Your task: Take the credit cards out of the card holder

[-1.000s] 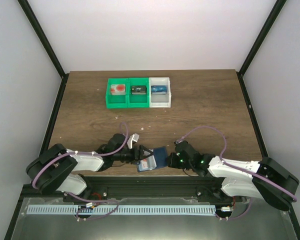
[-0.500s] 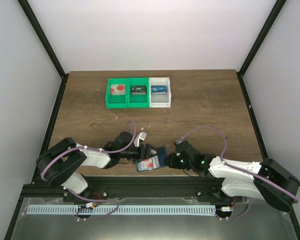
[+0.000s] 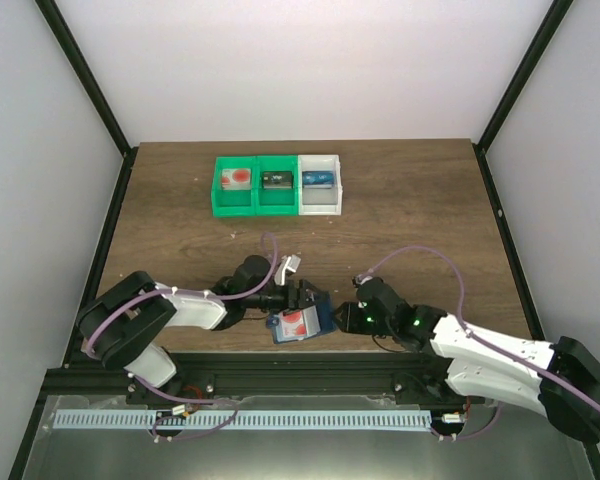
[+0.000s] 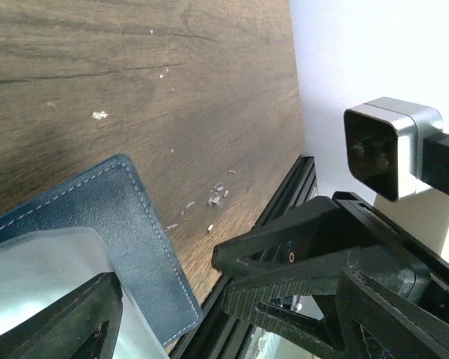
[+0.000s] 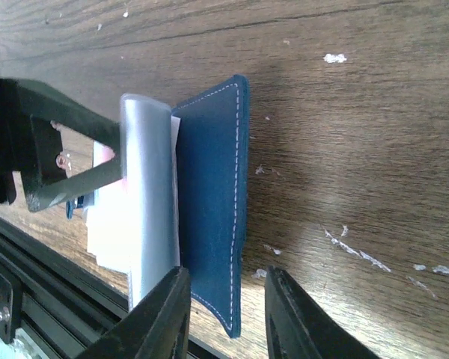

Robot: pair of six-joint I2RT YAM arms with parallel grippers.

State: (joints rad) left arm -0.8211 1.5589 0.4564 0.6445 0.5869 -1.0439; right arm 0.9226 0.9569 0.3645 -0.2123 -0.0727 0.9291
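Observation:
The dark blue card holder (image 3: 323, 318) lies open at the table's near edge, with a pale card with red marks (image 3: 296, 323) showing in it. In the right wrist view the blue cover (image 5: 209, 217) lies beside a clear sleeve (image 5: 146, 194) and the white card (image 5: 108, 224). My left gripper (image 3: 302, 298) is open, its jaws spread over the holder's edge (image 4: 127, 224); one finger (image 5: 67, 176) lies over the card. My right gripper (image 5: 224, 299) is closing around the blue cover's near corner. Another card with a red circle (image 3: 238, 177) lies in the green bin.
A green bin (image 3: 220, 200) with two compartments and a white bin (image 3: 320, 207) stand at the back middle. A black item (image 3: 278, 180) and a blue item (image 3: 318, 180) lie in them. The black frame rail (image 4: 284, 194) runs along the table's near edge, close to the holder.
My left gripper has moved right onto the holder. The holder still lies on the table much as before. My right arm has shifted, its gripper still at the holder's right edge.

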